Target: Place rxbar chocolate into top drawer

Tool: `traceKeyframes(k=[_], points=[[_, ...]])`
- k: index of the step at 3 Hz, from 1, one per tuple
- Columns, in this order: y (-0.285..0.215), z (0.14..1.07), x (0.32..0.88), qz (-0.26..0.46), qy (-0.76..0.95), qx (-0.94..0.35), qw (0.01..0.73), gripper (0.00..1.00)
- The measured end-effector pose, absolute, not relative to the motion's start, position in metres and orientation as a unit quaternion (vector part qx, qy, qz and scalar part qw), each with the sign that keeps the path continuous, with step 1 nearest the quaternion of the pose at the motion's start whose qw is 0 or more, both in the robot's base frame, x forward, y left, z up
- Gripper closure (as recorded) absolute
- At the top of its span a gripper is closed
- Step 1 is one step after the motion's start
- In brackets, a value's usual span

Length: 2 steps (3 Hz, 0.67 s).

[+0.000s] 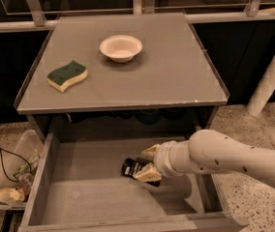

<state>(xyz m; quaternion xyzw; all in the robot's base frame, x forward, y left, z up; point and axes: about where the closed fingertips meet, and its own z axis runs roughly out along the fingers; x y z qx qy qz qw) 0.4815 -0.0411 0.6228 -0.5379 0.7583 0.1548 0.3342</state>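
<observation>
The top drawer (79,197) stands pulled out below the table (166,81), its left wall and grey floor bare. Right of the middle of that floor is the rxbar chocolate (131,167), a black wrapper lying roughly flat and low in the drawer. I cannot tell whether it touches the bottom. The gripper (145,164) is inside the drawer at the bar's right end, its 2 yellowish fingers (149,174) spread open at the wrapper, 1 on the far side and 1 on the near side. The pale arm (224,158) reaches in from the right, over the drawer's right wall.

The step in hand looks like the release. To do it well, the bar should be left to lie flat on the floor. The fingers should stay parted enough to free the wrapper without dragging it. The arm should then lift straight up, clear of the table's near edge above it and the right wall.

Of the containers, a clear plastic bin on the ground at far left holds crumpled rubbish. The drawer holds only the bar and the gripper. The white bowl (121,47) on the far part of the table looks empty, and a green-and-yellow sponge (68,75) lies to its left.
</observation>
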Motion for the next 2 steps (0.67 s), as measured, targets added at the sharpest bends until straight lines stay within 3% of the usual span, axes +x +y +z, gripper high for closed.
traceKeyframes(k=[1, 2], points=[[-0.0411, 0.6228, 0.4815, 0.155, 0.758, -0.538, 0.334, 0.00], [-0.0410, 0.6228, 0.4815, 0.155, 0.758, -0.538, 0.334, 0.00]])
